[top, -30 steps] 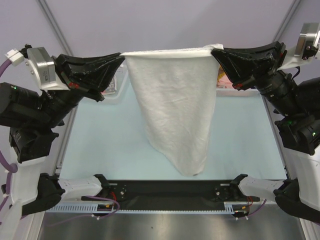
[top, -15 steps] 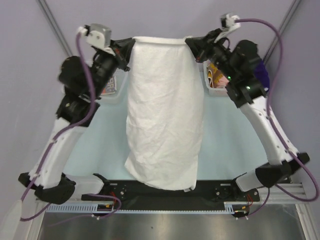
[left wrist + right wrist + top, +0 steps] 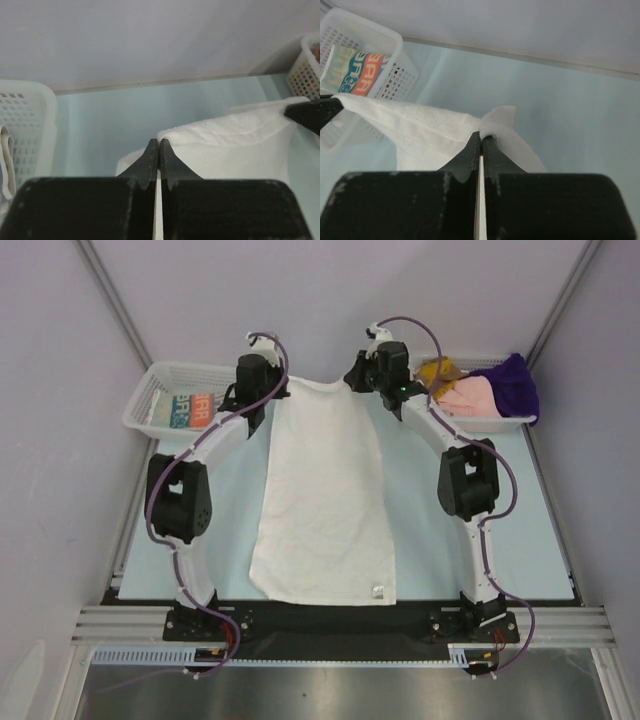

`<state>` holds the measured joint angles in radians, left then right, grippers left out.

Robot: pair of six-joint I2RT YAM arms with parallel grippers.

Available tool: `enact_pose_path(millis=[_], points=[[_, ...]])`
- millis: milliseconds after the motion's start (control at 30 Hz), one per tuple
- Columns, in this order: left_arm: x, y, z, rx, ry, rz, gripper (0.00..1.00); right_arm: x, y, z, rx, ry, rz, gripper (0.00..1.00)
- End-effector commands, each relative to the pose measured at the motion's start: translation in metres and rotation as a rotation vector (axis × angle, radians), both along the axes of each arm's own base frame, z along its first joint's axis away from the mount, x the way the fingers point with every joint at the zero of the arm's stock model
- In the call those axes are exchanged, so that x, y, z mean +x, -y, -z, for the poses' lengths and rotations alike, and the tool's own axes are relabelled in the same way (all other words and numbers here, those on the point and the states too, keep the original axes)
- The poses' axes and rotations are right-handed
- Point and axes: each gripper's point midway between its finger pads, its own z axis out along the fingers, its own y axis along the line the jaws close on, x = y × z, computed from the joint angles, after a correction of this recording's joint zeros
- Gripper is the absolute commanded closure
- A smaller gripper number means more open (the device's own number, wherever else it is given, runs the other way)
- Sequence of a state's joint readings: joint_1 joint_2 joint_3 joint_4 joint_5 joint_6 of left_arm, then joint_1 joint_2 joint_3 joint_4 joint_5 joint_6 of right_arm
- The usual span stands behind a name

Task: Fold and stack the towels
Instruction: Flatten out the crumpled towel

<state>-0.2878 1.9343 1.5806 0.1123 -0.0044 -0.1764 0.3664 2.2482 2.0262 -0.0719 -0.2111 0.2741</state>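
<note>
Left claw (image 3: 159,143) and right claw (image 3: 481,136) tight on white towel (image 3: 325,490) — corner tag (image 3: 378,590) unreadable

white towel (image 3: 325,500), far corners hidden between jaws

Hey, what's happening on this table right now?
One white towel is being handled. The left gripper and the right gripper are each shut on a far corner of it, and it is being laid down on the table, not yet folded. A folded printed towel sits in the left basket; a pink towel and a purple towel lie in the right basket.
</note>
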Motion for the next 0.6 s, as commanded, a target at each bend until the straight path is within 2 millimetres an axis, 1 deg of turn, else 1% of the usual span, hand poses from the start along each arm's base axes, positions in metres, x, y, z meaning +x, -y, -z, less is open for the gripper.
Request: enact_pose_path(millis=[0, 33, 67, 100, 133, 167, 200, 233, 267, 300, 333, 367, 400, 433, 467, 500, 533, 567], points=[[0.035, -0.004, -0.062, -0.088, 0.172, -0.019, 1.0, 0.022, -0.006, -0.04, 0.054, 0.101, 0.025, 1.0], [0.041, -0.006, -0.056, -0.082, 0.163, -0.028, 1.0, 0.026, -0.008, -0.041, 0.058, 0.105, 0.027, 1.0], [0.046, -0.007, -0.049, -0.079, 0.149, -0.033, 1.0, 0.029, -0.008, -0.031, 0.056, 0.085, 0.031, 1.0], [0.052, -0.007, -0.035, -0.077, 0.127, -0.032, 1.0, 0.033, -0.009, -0.011, 0.048, 0.055, 0.033, 1.0], [0.054, -0.006, -0.026, -0.074, 0.115, -0.031, 1.0, 0.035, -0.009, -0.004, 0.047, 0.046, 0.036, 1.0], [0.055, -0.007, -0.02, -0.073, 0.106, -0.039, 1.0, 0.036, -0.009, 0.007, 0.045, 0.026, 0.043, 1.0], [0.056, -0.007, -0.006, -0.073, 0.084, -0.041, 1.0, 0.036, -0.009, 0.015, 0.048, 0.013, 0.047, 1.0], [0.055, -0.006, -0.002, -0.083, 0.076, -0.043, 1.0, 0.034, -0.011, 0.019, 0.051, 0.007, 0.044, 1.0], [0.053, -0.007, 0.003, -0.087, 0.067, -0.045, 1.0, 0.029, -0.009, 0.038, 0.042, -0.028, 0.051, 1.0], [0.049, -0.007, 0.015, -0.086, 0.042, -0.047, 1.0, 0.028, -0.006, 0.042, 0.045, -0.034, 0.065, 1.0], [0.046, -0.008, 0.017, -0.1, 0.03, -0.051, 1.0, 0.027, -0.006, 0.031, 0.063, -0.012, 0.069, 1.0], [0.042, -0.008, 0.02, -0.106, 0.019, -0.053, 1.0, 0.022, -0.001, 0.047, 0.051, -0.043, 0.083, 1.0], [0.035, -0.009, 0.032, -0.118, -0.014, -0.06, 1.0, 0.019, 0.0, 0.044, 0.055, -0.043, 0.087, 1.0], [0.03, -0.015, 0.025, -0.126, -0.007, -0.091, 1.0, 0.014, 0.002, 0.034, 0.068, -0.038, 0.091, 1.0], [0.025, -0.017, 0.027, -0.134, -0.021, -0.1, 1.0, 0.011, 0.003, 0.034, 0.068, -0.04, 0.098, 1.0], [0.016, -0.022, 0.042, -0.13, -0.063, -0.126, 1.0, 0.003, 0.004, 0.046, 0.056, -0.073, 0.105, 1.0], [0.009, -0.023, 0.042, -0.158, -0.083, -0.139, 1.0, -0.004, 0.001, 0.046, 0.058, -0.086, 0.105, 1.0], [0.001, -0.026, 0.032, -0.174, -0.083, -0.149, 1.0, -0.01, 0.003, 0.034, 0.059, -0.075, 0.118, 1.0]])
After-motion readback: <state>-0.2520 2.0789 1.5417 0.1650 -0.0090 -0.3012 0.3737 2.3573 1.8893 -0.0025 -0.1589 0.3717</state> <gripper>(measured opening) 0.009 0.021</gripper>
